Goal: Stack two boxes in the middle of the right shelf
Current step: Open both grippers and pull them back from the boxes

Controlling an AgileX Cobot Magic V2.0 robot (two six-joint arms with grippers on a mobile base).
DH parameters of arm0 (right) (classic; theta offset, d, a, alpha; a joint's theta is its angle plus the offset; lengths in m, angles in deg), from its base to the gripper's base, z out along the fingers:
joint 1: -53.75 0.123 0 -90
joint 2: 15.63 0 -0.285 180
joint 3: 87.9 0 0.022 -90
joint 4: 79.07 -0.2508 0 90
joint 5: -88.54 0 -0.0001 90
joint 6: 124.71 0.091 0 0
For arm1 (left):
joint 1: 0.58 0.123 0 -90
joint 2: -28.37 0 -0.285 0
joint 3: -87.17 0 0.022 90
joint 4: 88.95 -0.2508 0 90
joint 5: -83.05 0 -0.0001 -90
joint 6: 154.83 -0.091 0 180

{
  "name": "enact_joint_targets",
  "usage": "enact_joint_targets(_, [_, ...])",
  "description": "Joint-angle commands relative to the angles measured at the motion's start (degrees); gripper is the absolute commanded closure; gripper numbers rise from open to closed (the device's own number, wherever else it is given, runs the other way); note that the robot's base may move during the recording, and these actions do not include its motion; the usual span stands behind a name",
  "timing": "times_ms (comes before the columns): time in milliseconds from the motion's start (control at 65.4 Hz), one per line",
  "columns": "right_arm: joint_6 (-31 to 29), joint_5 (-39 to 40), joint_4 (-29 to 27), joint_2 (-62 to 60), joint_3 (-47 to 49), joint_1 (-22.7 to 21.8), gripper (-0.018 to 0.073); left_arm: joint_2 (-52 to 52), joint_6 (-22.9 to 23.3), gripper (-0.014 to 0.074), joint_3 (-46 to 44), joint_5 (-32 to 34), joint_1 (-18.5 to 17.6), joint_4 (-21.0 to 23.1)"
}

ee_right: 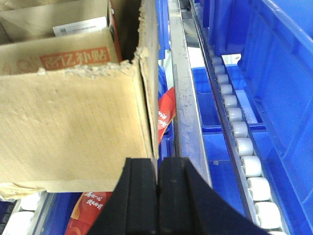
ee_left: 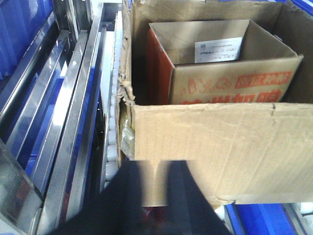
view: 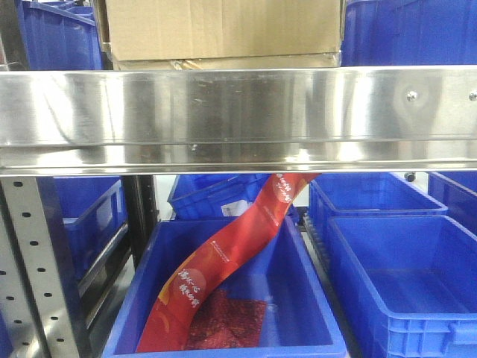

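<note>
Steel shelf [view: 223, 112] carries outer box [ee_left: 220, 147], inner box [ee_left: 230, 81] nested inside; left gripper [ee_left: 161, 196] and right gripper [ee_right: 157, 191] narrow, both in front of outer box, gripping nothing.

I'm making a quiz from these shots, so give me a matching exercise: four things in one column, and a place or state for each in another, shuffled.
1. large cardboard box
2. smaller printed box
3. red banner
4. right gripper

a. trailing into a blue bin below the shelf
b. nested inside another box
c. jaws in front of a box wall
d. sitting on the steel shelf, top open

Pairs: 1-d, 2-b, 3-a, 4-c
</note>
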Motion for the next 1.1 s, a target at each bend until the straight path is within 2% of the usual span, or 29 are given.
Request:
enact_joint_targets(0, [-1.54,0.42,-1.23,-0.87,0.35,-0.18,0.0722,-0.33,-0.61,0.0706,-0.62,0.49,-0.08,0.21])
enact_joint_targets(46, [-5.62,1.38,-3.34,-0.87,-0.09,-0.18,0.0722,-0.33,-3.85,0.0706,-0.62,0.49,-0.08,2.1])
enact_joint_targets(107, [-10.92,4.47,-7.37,-1.41,-1.93,-0.18,0.0722,-0.62,-9.74,0.0706,0.25,1.3,-0.08,6.99])
enact_joint_targets(138, [-12.24,6.91,-8.55,-2.1,-3.21,-0.18,0.0722,-1.18,-12.65,0.0706,1.25,2.38,-0.08,9.57])
enact_joint_targets(183, [-12.75,10.7,-9.01,-3.44,-5.86,-0.18,0.0722,-2.34,-14.68,0.0706,3.07,4.79,-0.08,11.86])
enact_joint_targets(260, [-12.75,17.23,-9.01,-6.12,-11.32,-0.18,0.0722,-5.16,-14.68,0.0707,8.75,10.81,-0.08,13.52])
enact_joint_targets(382, [-12.75,27.74,-9.01,-11.9,-21.66,-2.17,0.0722,-12.17,-14.68,0.0707,21.68,22.34,-0.08,13.64])
enact_joint_targets(535, [-12.63,36.26,-9.01,-19.71,-33.15,-6.14,0.0722,-21.97,-14.68,0.0707,38.34,36.24,-0.08,13.51])
enact_joint_targets(611, [-12.73,37.03,-8.44,-23.87,-38.44,-7.25,0.0722,-26.92,-14.68,0.0707,46.46,40.78,-0.04,13.51])
enact_joint_targets(718, [-12.73,37.03,-5.83,-30.57,-45.33,-7.35,0.0722,-33.4,-14.68,0.0707,56.78,44.93,-0.04,14.04])
enact_joint_targets(856, [-12.73,36.4,-5.83,-39.21,-52.33,-7.35,0.0722,-42.52,-14.68,0.0707,66.7,47.62,-0.04,14.69])
enact_joint_targets(1085, [-12.73,34.7,-5.83,-48.66,-56.19,-7.35,0.0722,-53.46,-14.68,0.0707,70.6,46.58,-0.04,14.69])
